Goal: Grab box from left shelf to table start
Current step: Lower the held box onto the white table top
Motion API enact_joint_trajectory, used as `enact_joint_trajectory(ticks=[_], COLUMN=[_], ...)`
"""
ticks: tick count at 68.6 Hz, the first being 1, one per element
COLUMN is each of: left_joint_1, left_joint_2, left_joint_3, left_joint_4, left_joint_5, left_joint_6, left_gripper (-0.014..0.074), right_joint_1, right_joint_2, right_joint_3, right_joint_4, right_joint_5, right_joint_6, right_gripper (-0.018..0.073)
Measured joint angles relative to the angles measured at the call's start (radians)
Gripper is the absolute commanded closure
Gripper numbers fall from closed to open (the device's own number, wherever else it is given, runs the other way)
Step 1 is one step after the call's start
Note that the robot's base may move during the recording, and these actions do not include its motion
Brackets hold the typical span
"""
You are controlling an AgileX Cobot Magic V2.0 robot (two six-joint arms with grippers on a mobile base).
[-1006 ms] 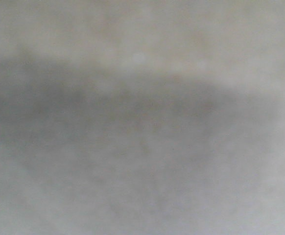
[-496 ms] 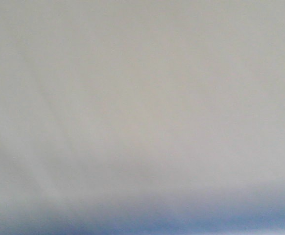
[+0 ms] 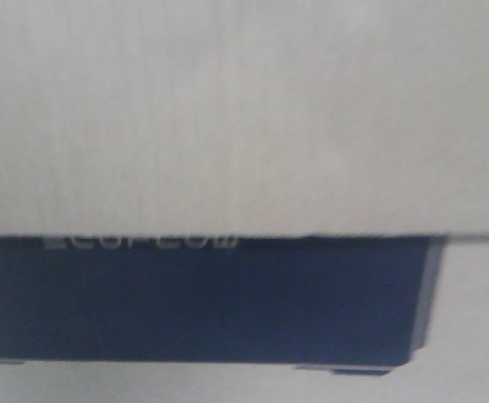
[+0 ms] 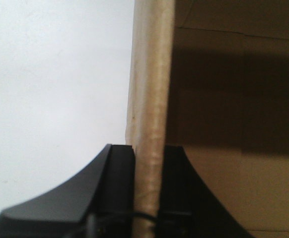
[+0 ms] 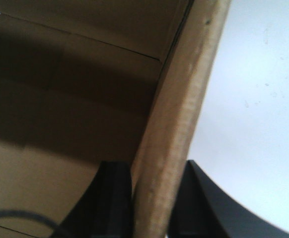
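Left claw point(image 4: 148, 151) and right claw point(image 5: 153, 167) each pinch a box point(image 3: 228, 126) wall, pale surface point(image 4: 55, 74) beyond.

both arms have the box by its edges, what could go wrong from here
1. The left gripper and right gripper each pinch only a thin edge of the box. The cardboard could bend, tear, or slide out from the fingers.
2. The box fills the front-facing view, so the robot probably cannot see its path and might bump something.
3. If the arms move unevenly, the box could twist or tilt.
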Motion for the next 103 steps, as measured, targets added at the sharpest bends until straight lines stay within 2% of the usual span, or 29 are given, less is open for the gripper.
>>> enact_joint_trajectory(ticks=[24, 29, 34, 41, 44, 49, 53, 55, 57, 70, 93, 103], left_joint_1=[0.006, 0.006, 0.006, 0.006, 0.006, 0.008, 0.009, 0.009, 0.009, -0.001, -0.001, -0.001], left_joint_2=[0.11, 0.129, 0.142, 0.153, 0.155, 0.155, 0.155, 0.155, 0.155, 0.164, 0.064, -0.06], left_joint_3=[-0.001, -0.003, -0.01, -0.015, -0.021, -0.022, -0.022, -0.022, -0.022, -0.018, -0.04, -0.06], left_joint_4=[0.027, 0.023, 0.023, 0.023, 0.023, 0.042, 0.05, 0.05, 0.045, -0.039, -0.045, -0.045], left_joint_5=[-0.06, -0.057, -0.056, -0.042, -0.042, -0.042, -0.042, -0.041, -0.041, -0.02, -0.009, 0.001], left_joint_6=[0.014, 0.021, 0.038, 0.048, 0.056, 0.067, 0.069, 0.069, 0.069, 0.065, 0.06, 0.06], left_gripper=[0.0685, 0.065, 0.0557, 0.0378, 0.028, 0.0183, 0.0141, 0.0135, 0.0135, 0.0135, 0.0146, 0.0241], right_joint_1=[-0.004, -0.004, -0.004, -0.004, -0.004, -0.004, -0.004, -0.004, -0.004, -0.002, -0.002, -0.002], right_joint_2=[0.133, 0.134, 0.135, 0.135, 0.135, 0.135, 0.135, 0.135, 0.135, 0.135, 0.009, -0.11], right_joint_3=[-0.004, -0.004, -0.004, -0.004, -0.004, -0.004, -0.006, -0.008, -0.008, -0.012, -0.021, -0.04], right_joint_4=[-0.016, -0.016, -0.016, -0.016, -0.016, -0.016, -0.02, -0.022, -0.022, -0.065, -0.078, -0.078], right_joint_5=[-0.059, -0.061, -0.061, -0.059, -0.054, -0.048, -0.045, -0.043, -0.041, -0.001, 0.013, 0.003], right_joint_6=[-0.018, -0.018, -0.018, -0.016, -0.016, -0.003, 0.017, 0.033, 0.05, 0.143, 0.175, 0.177], right_gripper=[0.0503, 0.0499, 0.0482, 0.0362, 0.0274, 0.0111, 0.0004, -0.0062, -0.0086, -0.007, -0.0069, -0.0001])
